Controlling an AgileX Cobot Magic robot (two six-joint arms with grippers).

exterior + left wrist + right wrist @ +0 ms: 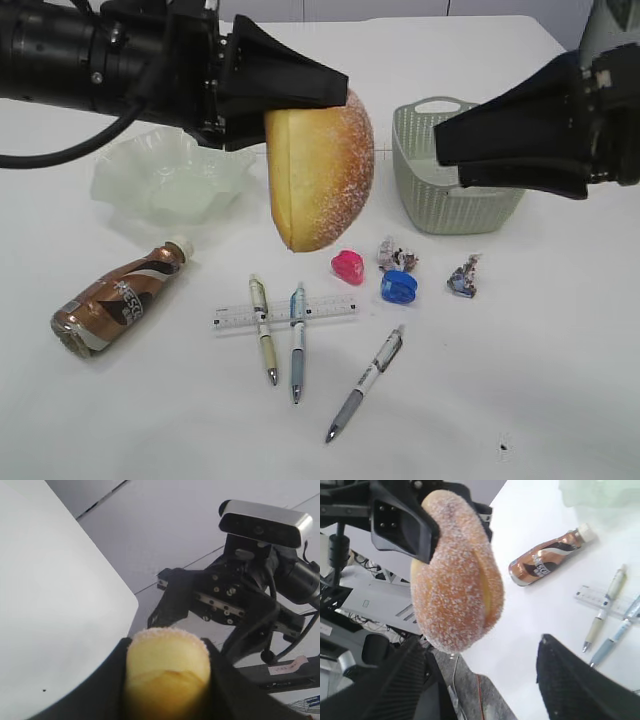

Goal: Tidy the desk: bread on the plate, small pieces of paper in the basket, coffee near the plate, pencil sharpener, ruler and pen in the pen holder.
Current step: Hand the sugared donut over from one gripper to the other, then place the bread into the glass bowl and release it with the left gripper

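Note:
My left gripper (300,88) is shut on the sugared bread (320,170) and holds it in the air, right of the green frilly plate (165,180). The bread also shows in the left wrist view (167,665) and the right wrist view (455,575). My right gripper (450,150) is open and empty in front of the grey basket (455,195). On the table lie the coffee bottle (120,300), a clear ruler (285,312), three pens (297,340), a pink sharpener (348,267), a blue sharpener (398,287) and two crumpled paper pieces (396,254) (463,277). No pen holder is in view.
The white table's front edge and right corner lie away from the pens. The right wrist view shows the coffee bottle (547,560), the ruler (600,597) and the floor beyond the table edge.

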